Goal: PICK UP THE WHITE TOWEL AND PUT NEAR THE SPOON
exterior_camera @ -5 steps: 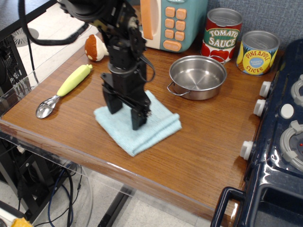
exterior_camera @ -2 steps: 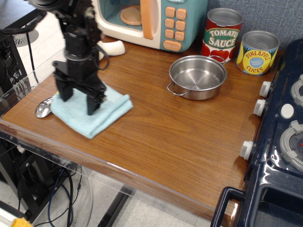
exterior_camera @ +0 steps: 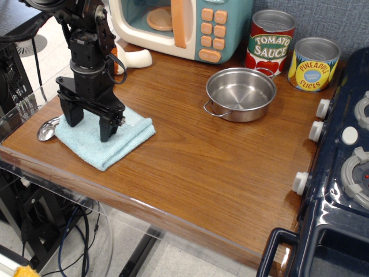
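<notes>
The white towel (exterior_camera: 118, 143), a folded pale blue terry cloth, lies flat at the table's front left corner. My gripper (exterior_camera: 89, 122) stands upright over its left half. The two black fingers (exterior_camera: 108, 128) are spread apart with their tips down on the cloth, and nothing is pinched between them. Of the spoon (exterior_camera: 46, 130), only the shiny metal bowl shows, poking out at the towel's left edge and touching it. The spoon's lime-green handle is hidden behind the gripper and towel.
A steel pan (exterior_camera: 240, 93) sits mid-table. A tomato sauce can (exterior_camera: 270, 43) and pineapple can (exterior_camera: 313, 63) stand at the back right, and a toy microwave (exterior_camera: 190, 26) at the back. A toy mushroom (exterior_camera: 135, 57) lies behind the arm. A dark blue toy stove (exterior_camera: 346, 167) fills the right side. The table's front edge is just below the towel.
The gripper and towel have moved left together from the middle of the table to the spoon. The towel now lies against the spoon and hides its green handle.
</notes>
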